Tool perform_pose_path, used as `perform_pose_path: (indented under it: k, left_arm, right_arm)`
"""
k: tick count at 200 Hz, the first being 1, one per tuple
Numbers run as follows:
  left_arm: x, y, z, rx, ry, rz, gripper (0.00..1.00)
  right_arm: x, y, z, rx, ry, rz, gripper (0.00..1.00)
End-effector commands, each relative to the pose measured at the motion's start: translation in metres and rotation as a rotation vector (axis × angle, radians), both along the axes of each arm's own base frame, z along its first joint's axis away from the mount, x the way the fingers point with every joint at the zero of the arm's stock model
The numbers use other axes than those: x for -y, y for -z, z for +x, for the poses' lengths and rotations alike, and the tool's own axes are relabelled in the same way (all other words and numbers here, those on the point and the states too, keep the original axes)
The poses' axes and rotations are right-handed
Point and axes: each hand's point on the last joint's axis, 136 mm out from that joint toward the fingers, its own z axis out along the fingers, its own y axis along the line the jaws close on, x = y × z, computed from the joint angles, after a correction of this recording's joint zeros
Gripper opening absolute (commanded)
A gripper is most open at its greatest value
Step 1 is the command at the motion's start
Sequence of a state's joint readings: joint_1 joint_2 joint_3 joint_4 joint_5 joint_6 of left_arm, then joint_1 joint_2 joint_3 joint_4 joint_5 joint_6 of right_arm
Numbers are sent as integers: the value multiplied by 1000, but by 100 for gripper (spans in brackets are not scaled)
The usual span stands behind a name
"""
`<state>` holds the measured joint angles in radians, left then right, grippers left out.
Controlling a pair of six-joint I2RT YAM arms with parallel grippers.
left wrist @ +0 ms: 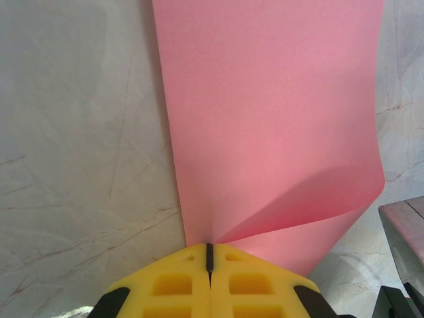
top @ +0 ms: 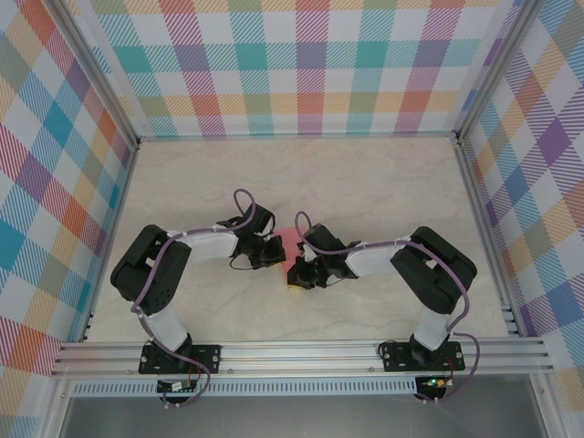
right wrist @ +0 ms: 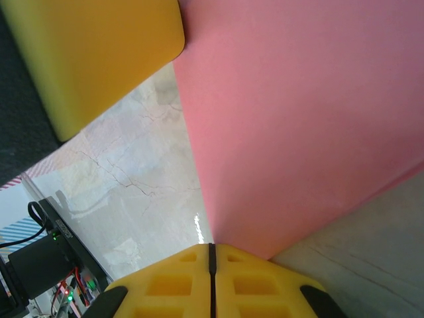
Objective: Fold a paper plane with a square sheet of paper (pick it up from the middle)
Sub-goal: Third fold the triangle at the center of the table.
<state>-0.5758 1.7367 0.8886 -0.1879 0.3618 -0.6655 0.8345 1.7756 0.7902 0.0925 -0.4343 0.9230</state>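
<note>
The square sheet of paper [top: 290, 241] is salmon pink and sits at the table's middle, between the two wrists. In the left wrist view the sheet [left wrist: 265, 112] runs away from my left gripper [left wrist: 209, 249]. The yellow fingers [left wrist: 172, 285] are shut on its near edge, where a soft bend lifts one layer. In the right wrist view the sheet [right wrist: 298, 112] narrows into my right gripper [right wrist: 212, 250], which is shut on that edge. From above, the left gripper [top: 276, 255] and right gripper [top: 295, 276] almost touch.
The tabletop [top: 365, 173] is pale and marble-patterned, with checked walls [top: 301, 64] on three sides. An aluminium rail [top: 301, 354] carries both arm bases at the near edge. A yellow finger of the left gripper [right wrist: 99, 53] hangs close to the right wrist camera.
</note>
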Motion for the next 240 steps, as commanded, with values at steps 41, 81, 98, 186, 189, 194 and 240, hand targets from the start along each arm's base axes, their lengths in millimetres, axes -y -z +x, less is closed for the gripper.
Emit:
perform_pose_path:
  k: [41, 81, 98, 186, 189, 194, 240]
  left_arm:
    - [-18, 24, -11, -36, -20, 113, 0]
    - [-19, 25, -12, -37, -24, 118, 0]
    - [-20, 24, -12, -36, -23, 120, 0]
    - [-21, 28, -14, -28, -9, 127, 0]
    - [-21, 28, -13, -26, -9, 126, 0]
    - [-21, 28, -14, -26, -6, 127, 0]
    - [-22, 27, -13, -25, 7, 144, 0]
  right_arm:
    - [7, 18, -15, -32, -46, -71, 7]
    - [2, -3, -2, 47, -55, -67, 7]
    - [3, -19, 13, 111, -16, -61, 8]
    - [15, -3, 52, 103, 96, -89, 7]
    - [16, -1, 52, 99, 100, -94, 7]
    - [18, 2, 51, 90, 105, -103, 7]
    - [31, 13, 45, 42, 147, -169, 7]
